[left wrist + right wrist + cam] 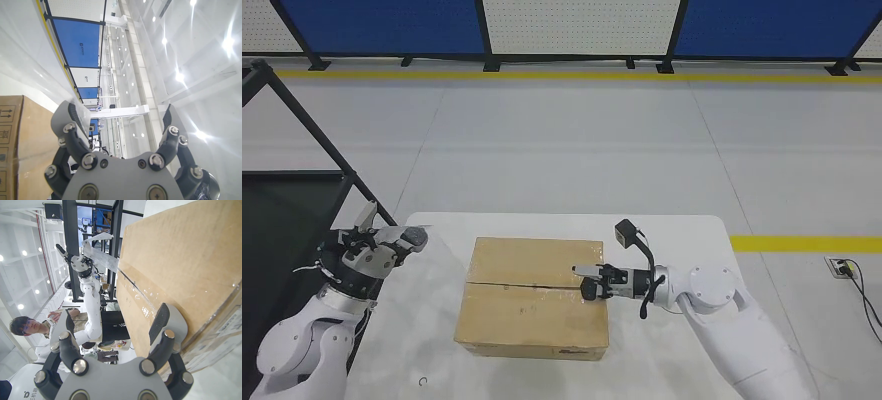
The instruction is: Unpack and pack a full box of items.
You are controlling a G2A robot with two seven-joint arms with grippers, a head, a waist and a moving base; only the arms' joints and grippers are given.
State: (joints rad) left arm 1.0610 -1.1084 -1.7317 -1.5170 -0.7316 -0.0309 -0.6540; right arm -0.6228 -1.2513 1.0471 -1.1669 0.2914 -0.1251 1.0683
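The cardboard box (532, 310) is sitting shut in the middle of the white bench (682, 235), its two top flaps meeting along a seam (532, 285) that is running across it.

I am holding my right tool (115, 313) at the box's right edge, level with that seam. It is spread wide and gripping nothing. One finger (160, 321) is lying over the box top just beside the seam, and the other is standing out in the air.

I am holding my left tool (119, 109) up off the bench, well apart from the box's left side, also spread wide. A strip of clear tape (102, 256) is clinging to one of its pads (77, 115) and stretching back to the box's seam.
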